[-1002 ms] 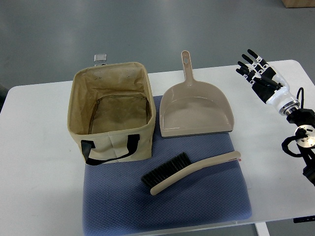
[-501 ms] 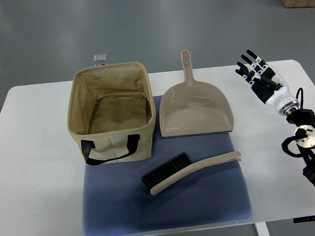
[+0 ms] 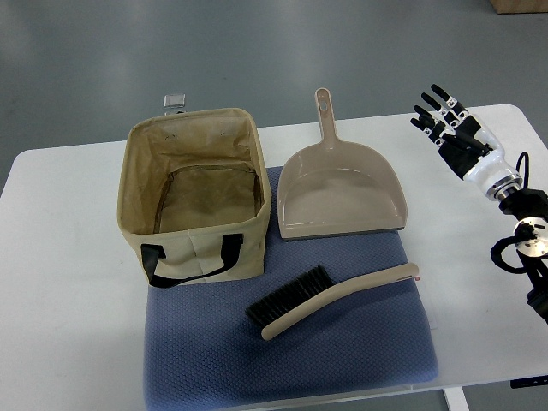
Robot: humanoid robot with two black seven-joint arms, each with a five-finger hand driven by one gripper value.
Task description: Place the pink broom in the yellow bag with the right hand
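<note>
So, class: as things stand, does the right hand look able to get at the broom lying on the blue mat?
Probably yes. The right hand hovers open over the table's far right, and the broom lies uncovered on the mat, its handle end pointing right. The dustpan sits further back, apart from the broom.

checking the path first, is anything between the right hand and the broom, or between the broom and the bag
Nothing visible blocks either. The right hand hovers open right of the dustpan; the broom lies free on the blue mat, and the open bag is just up-left.
</note>
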